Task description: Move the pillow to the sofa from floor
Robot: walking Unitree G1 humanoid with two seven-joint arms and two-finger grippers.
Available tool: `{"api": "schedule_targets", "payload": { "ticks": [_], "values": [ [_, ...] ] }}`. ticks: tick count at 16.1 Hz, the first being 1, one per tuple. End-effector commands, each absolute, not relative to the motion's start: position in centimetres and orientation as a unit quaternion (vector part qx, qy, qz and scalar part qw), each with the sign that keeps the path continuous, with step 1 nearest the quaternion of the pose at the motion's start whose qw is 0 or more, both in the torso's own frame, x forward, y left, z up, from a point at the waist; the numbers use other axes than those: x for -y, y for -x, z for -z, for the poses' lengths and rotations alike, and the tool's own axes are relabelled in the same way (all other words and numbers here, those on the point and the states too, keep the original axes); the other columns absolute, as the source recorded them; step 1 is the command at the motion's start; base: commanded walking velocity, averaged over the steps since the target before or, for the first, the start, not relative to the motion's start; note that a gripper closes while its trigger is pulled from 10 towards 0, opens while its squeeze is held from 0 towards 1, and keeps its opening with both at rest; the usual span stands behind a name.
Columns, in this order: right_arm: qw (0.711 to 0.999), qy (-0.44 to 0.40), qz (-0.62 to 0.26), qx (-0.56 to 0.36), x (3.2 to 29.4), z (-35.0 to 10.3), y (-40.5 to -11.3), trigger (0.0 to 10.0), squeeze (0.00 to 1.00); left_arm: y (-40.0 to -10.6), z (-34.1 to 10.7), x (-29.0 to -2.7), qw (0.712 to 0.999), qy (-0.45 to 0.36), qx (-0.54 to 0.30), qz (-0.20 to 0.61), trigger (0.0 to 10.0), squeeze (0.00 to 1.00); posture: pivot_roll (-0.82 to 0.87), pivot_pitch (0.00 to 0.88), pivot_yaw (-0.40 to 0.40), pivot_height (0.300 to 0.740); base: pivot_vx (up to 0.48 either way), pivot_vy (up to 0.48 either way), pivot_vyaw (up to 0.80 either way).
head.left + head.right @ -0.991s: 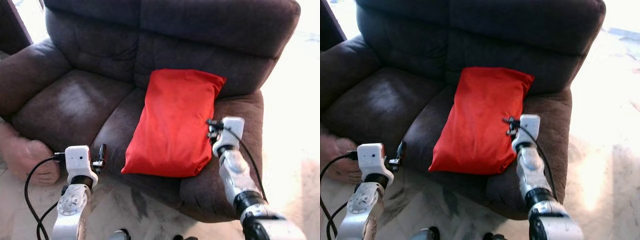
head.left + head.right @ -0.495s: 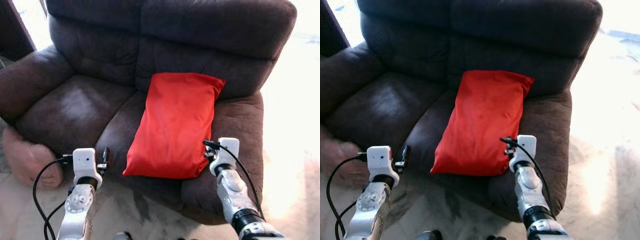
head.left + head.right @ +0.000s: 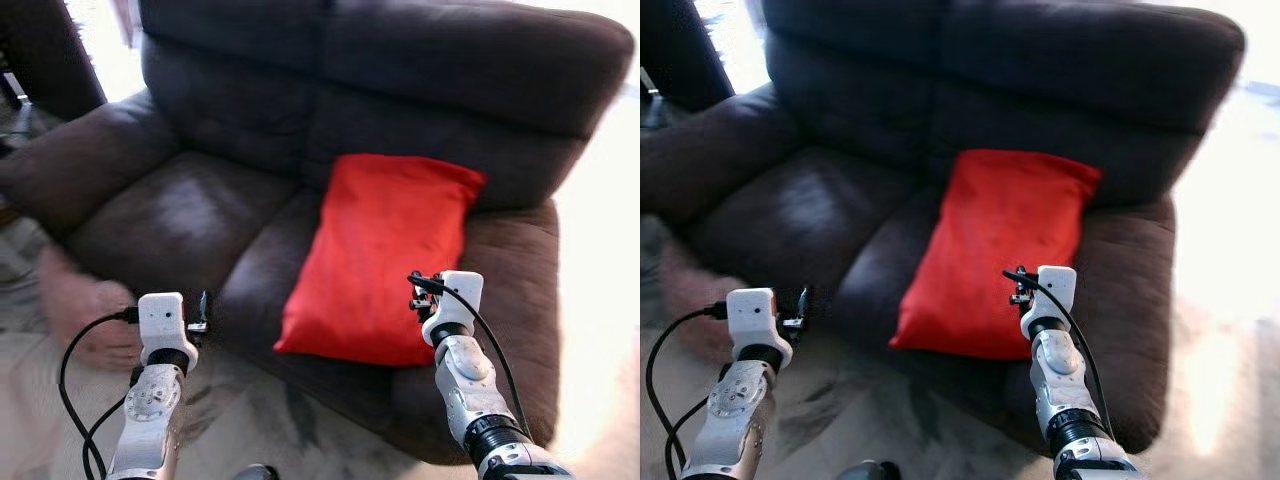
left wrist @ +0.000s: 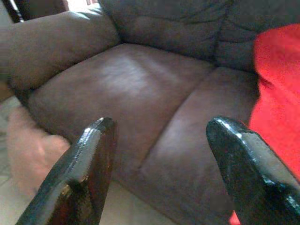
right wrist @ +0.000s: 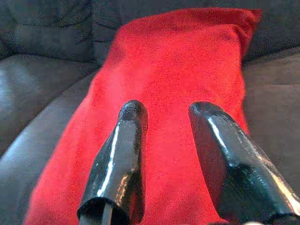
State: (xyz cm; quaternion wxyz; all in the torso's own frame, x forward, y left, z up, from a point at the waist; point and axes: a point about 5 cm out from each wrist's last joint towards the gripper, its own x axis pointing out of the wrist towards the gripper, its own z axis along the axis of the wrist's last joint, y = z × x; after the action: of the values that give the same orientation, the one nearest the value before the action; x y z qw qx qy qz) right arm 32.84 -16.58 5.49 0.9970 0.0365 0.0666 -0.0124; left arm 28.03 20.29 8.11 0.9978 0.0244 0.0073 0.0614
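the red pillow [image 3: 385, 255] was seen lying on the right seat of the dark brown sofa [image 3: 190, 210], its top edge propped against the backrest toward twelve o'clock and its lower edge reaching the seat front at six o'clock. so, by the look of it, the pillow was already off the floor and the task was judged as good as done.

the right gripper [image 5: 166, 154] was held just short of the pillow's lower right corner, at about four o'clock of it; its fingers were seen parted with nothing between them, the red cloth lying beyond them. the left gripper [image 4: 164, 164] was held wide open and empty over the sofa's front edge, at about eight o'clock of the pillow and well apart from it.

the pillow was judged light, soft and easily squashed, its smooth cloth perhaps a little slippery; it would best be taken by a corner or pinched along a side edge, where the filling is thin.

the sofa cushions were seen to be plush and yielding. a pale, marbled floor [image 3: 250, 420] was seen below, with bright light washing in at three o'clock. a pinkish rounded thing [image 3: 85, 310] was seen on the floor at nine o'clock, too blurred to be named.
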Motion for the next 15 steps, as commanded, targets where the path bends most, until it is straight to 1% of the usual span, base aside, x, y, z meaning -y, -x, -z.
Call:
{"api": "schedule_targets", "payload": {
  "ticks": [1,3,5,9,12,15],
  "values": [
    [0.997,-0.045,0.018,-0.061,16.73,-5.92,-33.09,10.0,0.0,-27.9,-8.03,-20.55,0.998,-0.02,-0.005,-0.065,10.0,0.0,0.18,0.153,0.004,0.74,0.0,0.266,0.0],
    [0.997,-0.047,0.022,-0.055,16.8,-6.17,-33.2,10.0,0.0,-27.96,-8.14,-20.54,0.998,-0.019,-0.004,-0.064,10.0,0.0,0.18,0.157,0.007,0.74,0.0,0.266,-0.69],
    [0.997,-0.04,0.025,-0.054,16.82,-6.23,-33.23,10.0,0.0,-27.97,-8.16,-20.54,0.998,-0.019,-0.004,-0.063,10.0,0.0,0.18,0.16,0.009,0.74,0.0,0.266,0.0],
    [0.997,-0.053,0.026,-0.057,16.55,-6.15,-33.21,10.0,0.0,-28.01,-8.31,-20.92,0.998,-0.018,-0.004,-0.067,10.0,0.0,0.18,0.164,0.014,0.74,0.0,0.266,0.0],
    [0.996,-0.058,0.027,-0.058,16.47,-6.22,-33.29,10.0,0.0,-28.12,-8.43,-21.04,0.998,-0.017,-0.002,-0.069,10.0,0.0,0.18,0.164,0.015,0.74,0.0,0.265,-0.63],
    [0.996,-0.048,0.034,-0.062,16.7,-6.18,-33.31,10.0,0.0,-28.33,-8.66,-21.02,0.998,-0.016,0.0,-0.068,10.0,0.0,0.18,0.162,0.016,0.74,0.0,0.266,0.0]
  ]
}}
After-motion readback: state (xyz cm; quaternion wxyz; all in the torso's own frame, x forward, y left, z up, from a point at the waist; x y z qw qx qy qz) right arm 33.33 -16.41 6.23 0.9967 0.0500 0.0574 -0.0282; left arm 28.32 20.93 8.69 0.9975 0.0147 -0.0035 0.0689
